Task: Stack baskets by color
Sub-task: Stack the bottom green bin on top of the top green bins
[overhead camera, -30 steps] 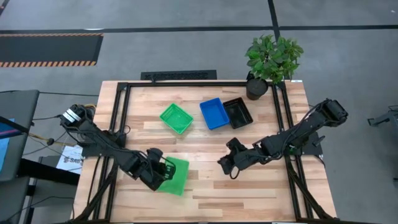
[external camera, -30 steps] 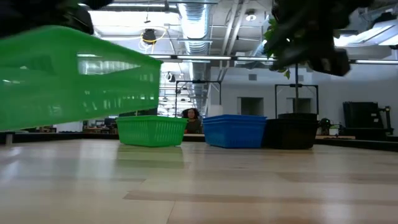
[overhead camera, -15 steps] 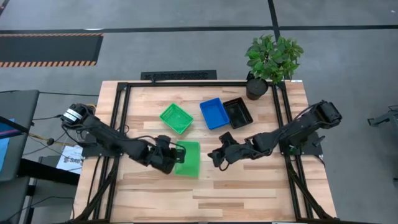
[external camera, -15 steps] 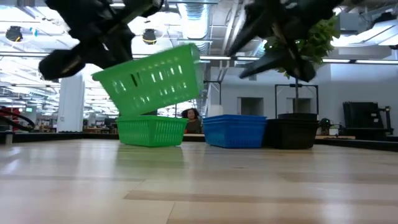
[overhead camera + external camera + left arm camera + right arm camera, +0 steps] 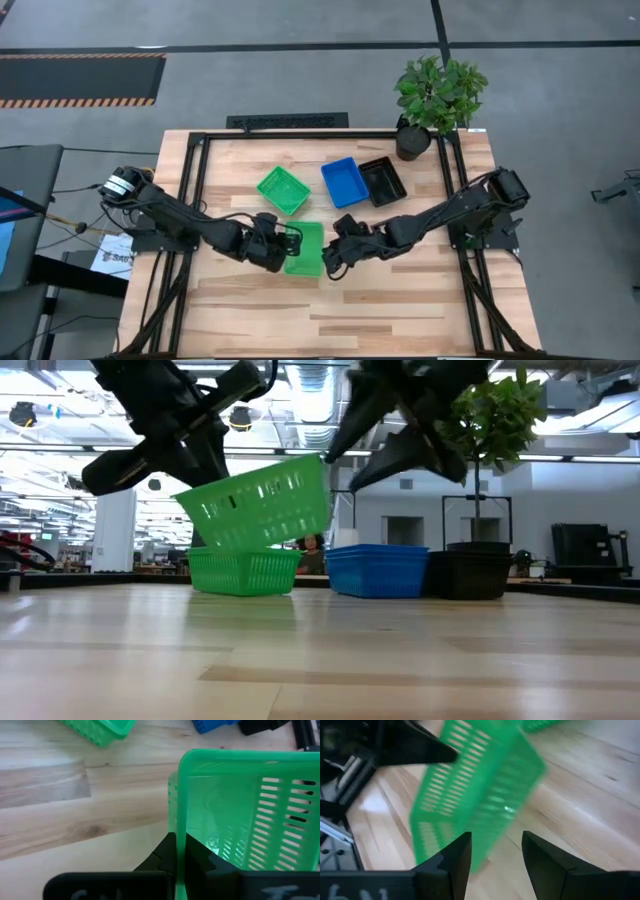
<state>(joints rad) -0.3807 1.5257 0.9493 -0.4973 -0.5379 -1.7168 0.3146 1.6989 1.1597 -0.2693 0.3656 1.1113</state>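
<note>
High view, change: bright green plastic mesh basket [image 5: 305, 249] is carried inward, clamped by left end effector [image 5: 281, 247].
Right end effector [image 5: 333, 253]: fingers apart, brought beside it.
Meaning: handover judged likely.

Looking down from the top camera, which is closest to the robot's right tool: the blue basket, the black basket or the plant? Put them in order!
From the right tool, in the high view:
1. The blue basket, nearest, toward the table's back, near the middle.
2. The black basket, just right of the blue one.
3. The plant, farthest, at the back right corner.
</note>
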